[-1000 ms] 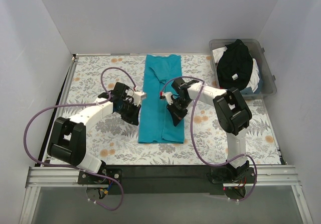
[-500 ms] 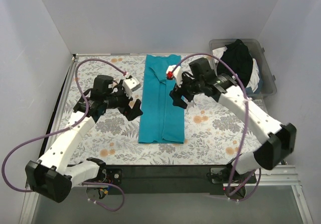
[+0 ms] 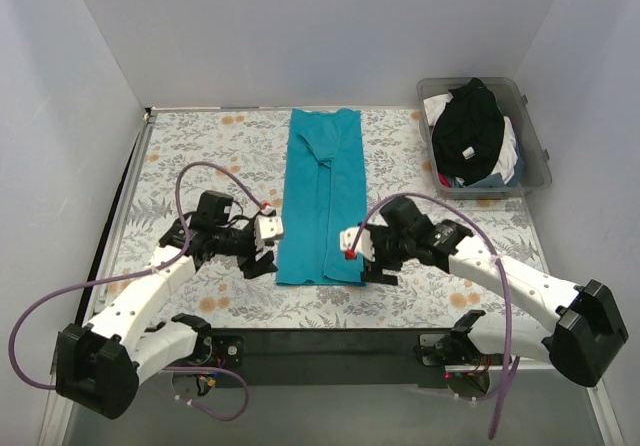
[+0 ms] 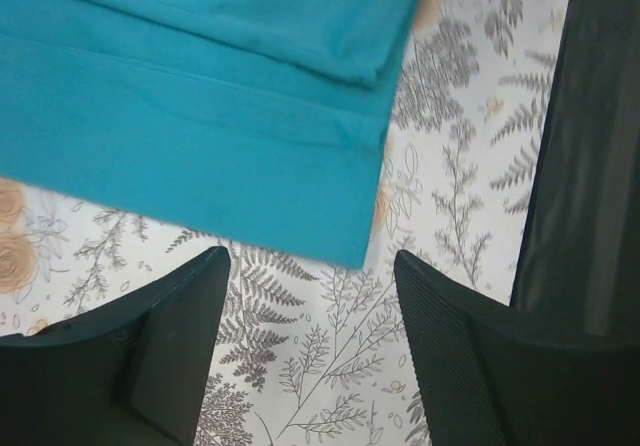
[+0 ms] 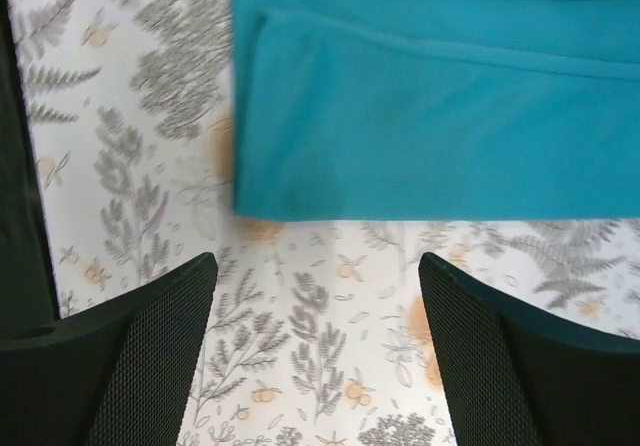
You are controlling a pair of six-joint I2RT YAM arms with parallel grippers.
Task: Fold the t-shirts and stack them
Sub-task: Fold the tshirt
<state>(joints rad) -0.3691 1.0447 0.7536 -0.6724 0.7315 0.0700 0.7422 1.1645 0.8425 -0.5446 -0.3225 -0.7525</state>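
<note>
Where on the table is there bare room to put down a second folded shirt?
Free: the tablecloth between the teal shirt and the left table edge, beyond the left gripper; also the strip between shirt and bin. Crowded: the shirt's near corners, where it and the right gripper stand, and the full bin.

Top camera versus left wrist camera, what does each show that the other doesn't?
Only the top view shows the bin with the black shirt, the right gripper and the whole teal shirt. Only the left wrist view shows the shirt's layered edges at its near corner. Both show the teal shirt, the floral tablecloth and the open left gripper.
</note>
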